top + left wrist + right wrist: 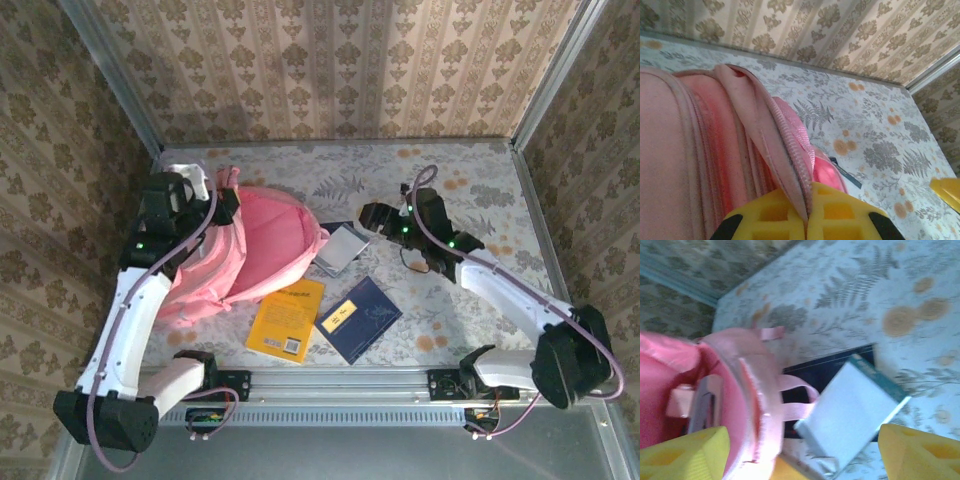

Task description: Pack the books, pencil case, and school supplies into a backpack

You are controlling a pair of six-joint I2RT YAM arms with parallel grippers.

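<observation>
My left gripper pinches the backpack rim; my right gripper stands wide open near the silvery-grey pad.

The left gripper is sitting against the far-left rim of the pink backpack. The backpack's brighter pink inside is spreading away from it toward the right gripper. The right gripper is hovering with its fingertips pointing at the backpack's right edge, near it but apart. Just on the near side of those fingertips, the silvery-grey pad is lying tilted over a dark flat item. Farther back from the right gripper, toward the arm bases, the navy book is lying flat with its yellow label up. The yellow book is lying just beside it, well away from the left gripper and reaching the backpack's lower edge.
</observation>
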